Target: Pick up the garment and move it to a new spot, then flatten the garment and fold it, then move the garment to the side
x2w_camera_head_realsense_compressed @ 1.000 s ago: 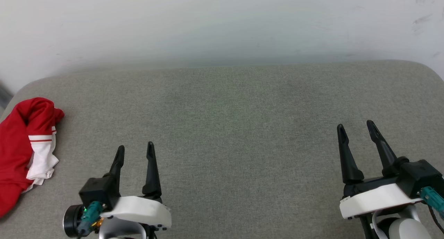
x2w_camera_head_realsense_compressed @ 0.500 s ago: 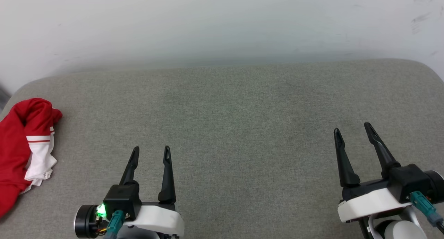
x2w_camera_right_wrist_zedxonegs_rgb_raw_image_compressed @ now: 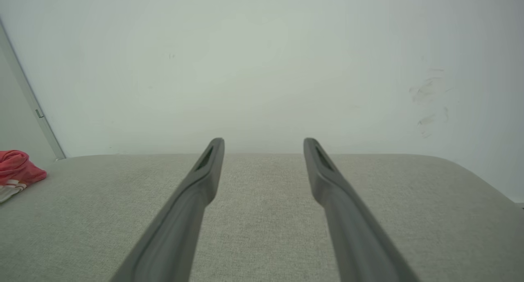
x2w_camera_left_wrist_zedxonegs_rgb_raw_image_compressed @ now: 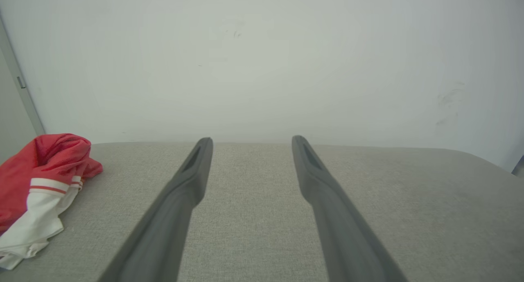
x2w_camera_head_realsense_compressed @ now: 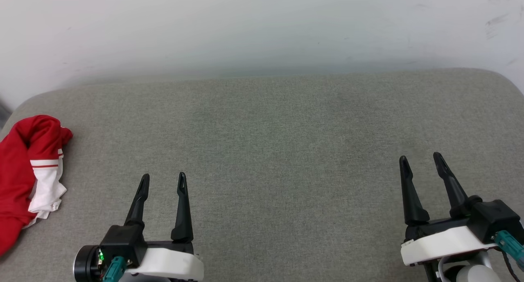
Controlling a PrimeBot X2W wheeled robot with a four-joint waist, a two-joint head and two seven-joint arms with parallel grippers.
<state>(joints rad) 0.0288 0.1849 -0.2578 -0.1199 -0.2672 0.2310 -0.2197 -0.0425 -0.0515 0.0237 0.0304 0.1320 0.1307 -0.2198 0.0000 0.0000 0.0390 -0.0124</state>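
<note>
- Jersey is lying crumpled at the nine o'clock edge of the cushion in the head view. Red cloth is bunching over a white sleeve with a red stripe, and part of it is running off the frame.
- Left gripper is hovering at seven o'clock, fingers standing apart and pointing toward twelve. It is holding nothing, near the jersey but not touching it.
- Right gripper is hovering at four o'clock, fingers likewise spread and empty, well apart from the jersey.
- Grey fabric is stretching between the two grippers, and a pale wall is rising behind at twelve o'clock, scuffed toward one o'clock.
</note>
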